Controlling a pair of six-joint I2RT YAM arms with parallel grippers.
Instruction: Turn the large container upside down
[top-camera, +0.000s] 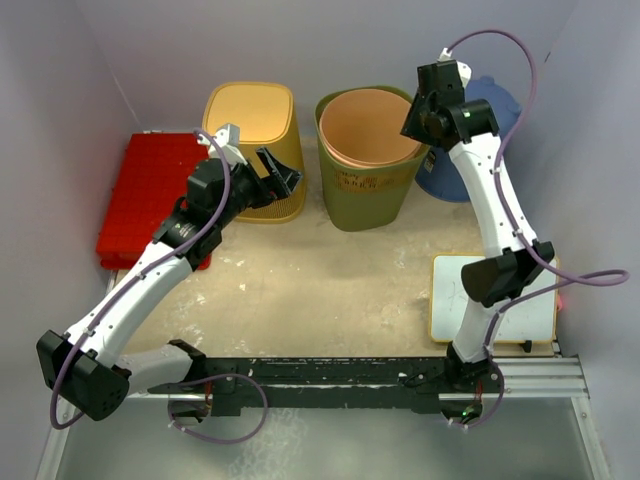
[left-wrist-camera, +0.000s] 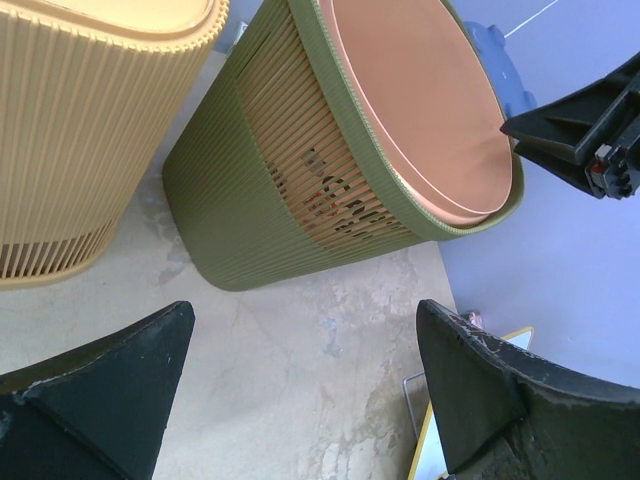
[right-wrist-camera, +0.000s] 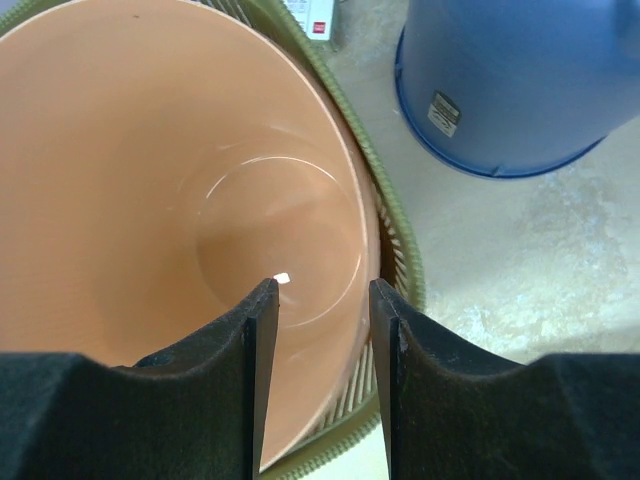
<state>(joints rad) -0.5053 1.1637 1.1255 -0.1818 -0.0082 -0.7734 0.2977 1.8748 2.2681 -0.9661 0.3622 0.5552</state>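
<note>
Closest to the right wrist camera were the two black fingers of the right gripper (right-wrist-camera: 322, 295), parted by a narrow gap and holding nothing; through that gap showed the inside wall of the orange liner (right-wrist-camera: 150, 180), with its rim running under the right-hand finger. Whether that finger touched the rim could not be told. The liner sat nested in the green basket (top-camera: 370, 195), which I took to be the large container. It stood upright on the table (top-camera: 320, 280) at the back middle, mouth up and long axis vertical, between the yellow bin (top-camera: 250, 115) on its left and the blue tub (right-wrist-camera: 510, 80) behind on its right. The relation that mattered was this: the basket lay directly below the right gripper, whose fingers pointed down over the right side of the mouth, so this arm was the nearer one and placed to pinch the rim wall. The left gripper (left-wrist-camera: 305, 330) was spread wide and empty, set off to the basket's left, just in front of the yellow bin, and looking across bare table at the basket's slatted side without contact. Judged from this, no grasp had been made yet, and tipping would need the rim clamped first, probably liner and basket wall together
</note>
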